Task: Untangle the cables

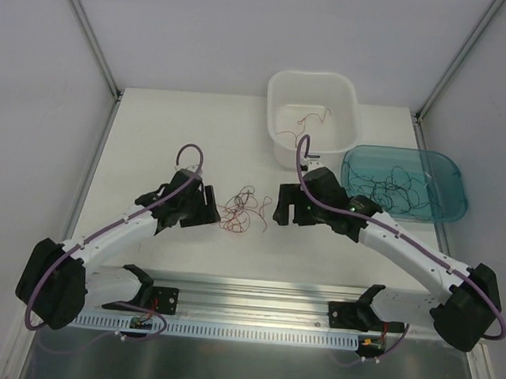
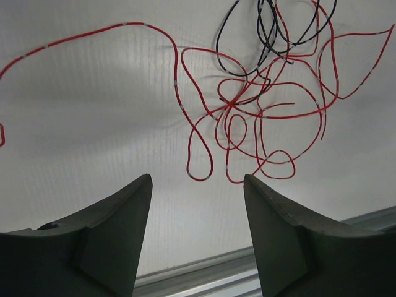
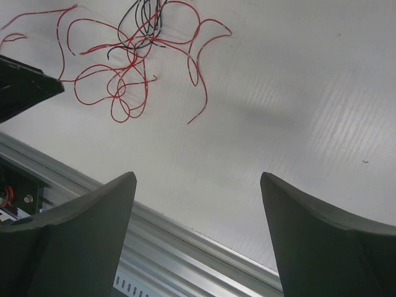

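A tangle of thin red and black cables [image 1: 241,210] lies on the white table between my two grippers. In the left wrist view the cables [image 2: 260,105] form loose red loops with black strands at the top, just ahead of the open fingers. In the right wrist view the cables [image 3: 130,68] lie at the upper left. My left gripper [image 1: 211,206] is open and empty, left of the tangle. My right gripper [image 1: 284,209] is open and empty, right of it. Neither touches the cables.
A white tub [image 1: 313,116] with a few red wires stands at the back. A teal tray [image 1: 404,183] holding dark wires lies at the right. A metal rail [image 1: 254,306] runs along the table's near edge.
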